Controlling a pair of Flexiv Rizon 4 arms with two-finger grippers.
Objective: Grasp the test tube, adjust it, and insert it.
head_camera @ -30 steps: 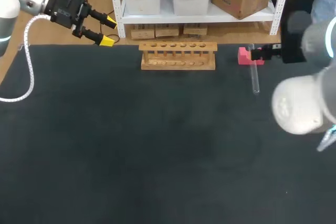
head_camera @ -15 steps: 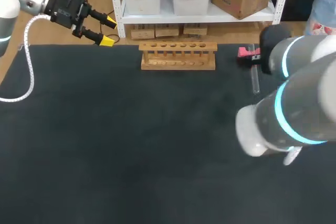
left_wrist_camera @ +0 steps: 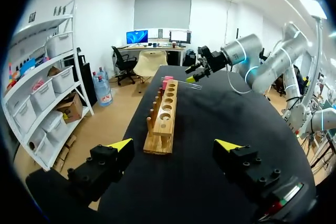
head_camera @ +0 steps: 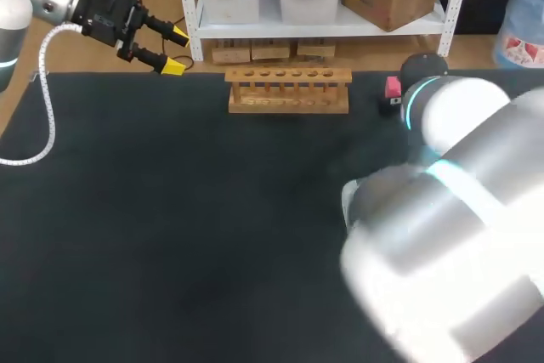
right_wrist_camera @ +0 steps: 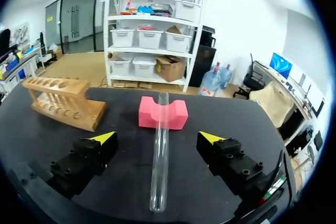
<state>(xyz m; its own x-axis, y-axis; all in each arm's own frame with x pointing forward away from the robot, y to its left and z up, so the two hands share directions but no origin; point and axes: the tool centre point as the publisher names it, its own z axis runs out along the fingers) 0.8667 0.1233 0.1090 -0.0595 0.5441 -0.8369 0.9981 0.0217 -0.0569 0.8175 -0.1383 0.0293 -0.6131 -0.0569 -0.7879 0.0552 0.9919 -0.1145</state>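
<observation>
1. Over at the right end of the bench (head_camera: pixel 170 210), the test tube (right_wrist_camera: pixel 159 150) lies lengthwise, its far end resting in the notch of a pink block (right_wrist_camera: pixel 163 113) and its near end pointing back toward my right wrist camera.
2. My right hand (right_wrist_camera: pixel 156 137) is released: the yellow tips stand wide on either side of the tube, and neither one touches the glass.
3. From the head camera I cannot see the tube, because the right arm (head_camera: pixel 450 210) covers that part of the bench. Only a corner of the pink block shows beside it.
4. The wooden rack (head_camera: pixel 288 91) stands upright along the back edge near the middle, well apart from the block, and its holes are vacant.
5. My left hand (head_camera: pixel 167 50) hangs above the back left edge of the bench, off to the side of the rack. It is released too, fingers spread and holding nothing.
6. Through the left wrist camera, the rack runs end-on ahead of that hand, with the block, tube and right hand beyond its far end.
</observation>
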